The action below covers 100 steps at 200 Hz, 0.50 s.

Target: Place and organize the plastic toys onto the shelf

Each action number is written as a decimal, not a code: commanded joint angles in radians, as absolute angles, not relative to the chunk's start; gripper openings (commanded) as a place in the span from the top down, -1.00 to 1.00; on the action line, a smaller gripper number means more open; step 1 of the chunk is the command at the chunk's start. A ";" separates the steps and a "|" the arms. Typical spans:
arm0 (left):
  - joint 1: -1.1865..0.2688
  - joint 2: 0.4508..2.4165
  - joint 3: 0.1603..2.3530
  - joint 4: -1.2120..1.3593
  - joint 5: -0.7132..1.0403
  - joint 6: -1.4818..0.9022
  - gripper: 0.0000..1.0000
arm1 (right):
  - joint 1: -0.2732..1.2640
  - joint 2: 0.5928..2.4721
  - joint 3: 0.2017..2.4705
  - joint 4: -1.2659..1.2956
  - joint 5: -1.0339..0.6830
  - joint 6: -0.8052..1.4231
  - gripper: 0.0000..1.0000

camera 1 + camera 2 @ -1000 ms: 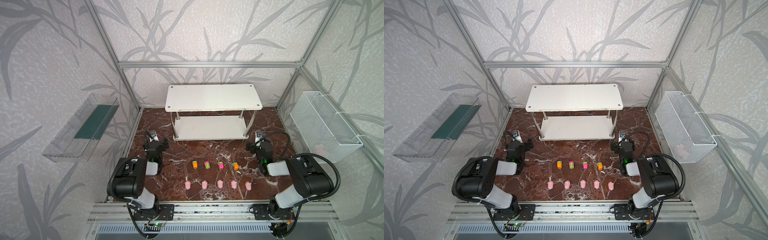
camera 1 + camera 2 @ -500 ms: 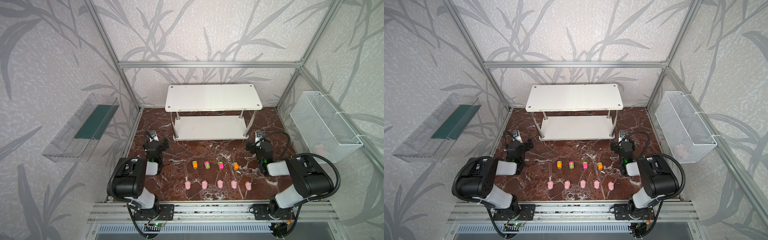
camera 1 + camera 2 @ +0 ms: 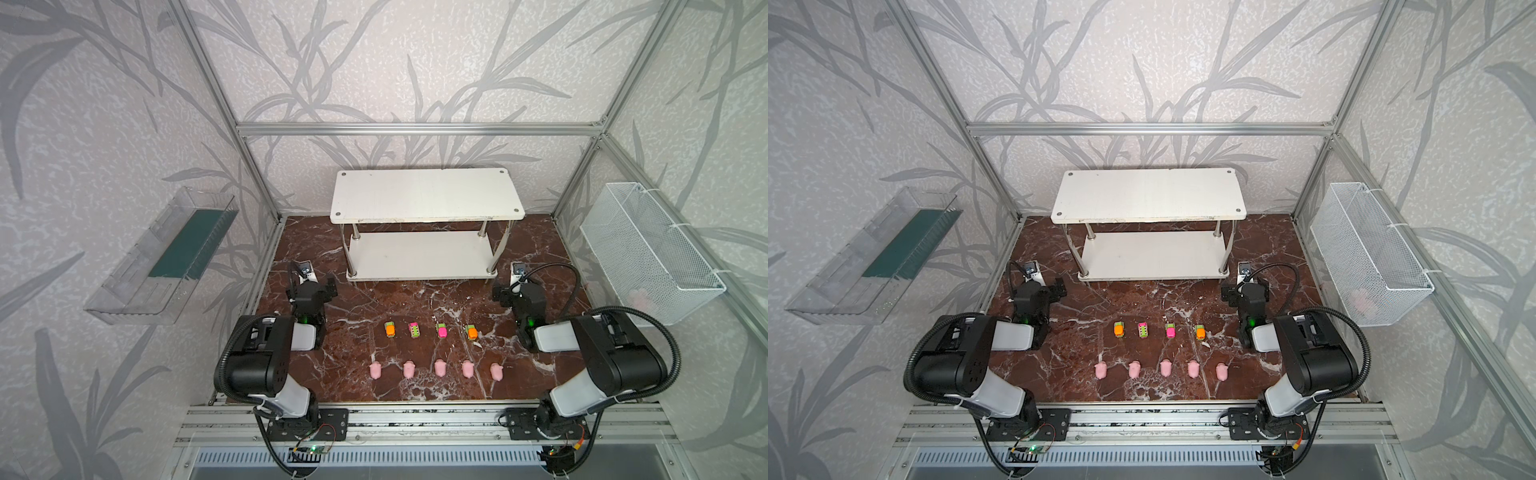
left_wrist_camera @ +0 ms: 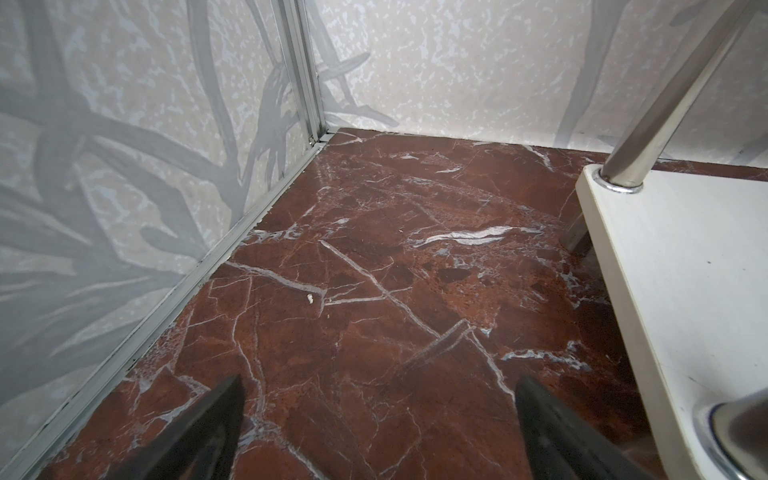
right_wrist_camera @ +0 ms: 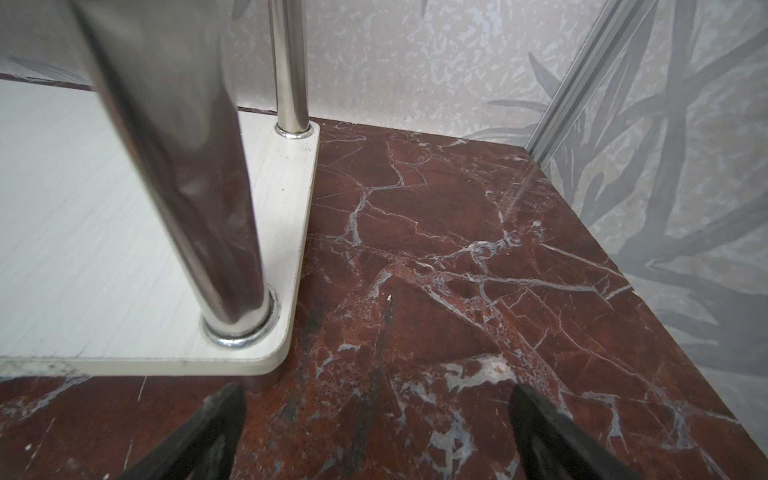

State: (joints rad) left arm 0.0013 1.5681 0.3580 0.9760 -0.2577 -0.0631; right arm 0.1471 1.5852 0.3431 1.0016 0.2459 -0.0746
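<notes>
Across the red-brown marble tabletop (image 3: pixel 353 307), walled by leaf-patterned wallpaper (image 3: pixel 415 62), the white shelf (image 3: pixel 424 195) stands at the back. Four toy cars (image 3: pixel 441 331) and five pink pigs (image 3: pixel 439 368) lie in two rows before it. Beside its front corners, the left claw (image 4: pixel 378 380) and right claw (image 5: pixel 374 388) gape wide, holding nothing.

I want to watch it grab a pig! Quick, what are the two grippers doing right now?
Left gripper: open, holding nothing.
Right gripper: open, holding nothing.
</notes>
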 commanded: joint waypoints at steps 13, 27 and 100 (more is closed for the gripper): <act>0.009 1.569 0.360 0.982 -0.255 -0.064 -0.99 | 0.150 1.597 0.356 1.033 0.260 -0.063 -0.98; 0.009 1.569 0.361 0.980 -0.256 -0.064 -0.98 | 0.150 1.596 0.356 1.032 0.259 -0.063 -0.98; 0.006 1.360 0.459 0.633 -0.301 -0.062 -0.90 | 0.160 1.548 0.334 1.028 0.284 -0.065 -0.98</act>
State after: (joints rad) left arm 0.0017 1.4799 0.3737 0.8345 -0.2787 -0.0681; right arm 0.1509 1.5700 0.3431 0.9863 0.2646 -0.0639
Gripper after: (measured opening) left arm 0.958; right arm 0.991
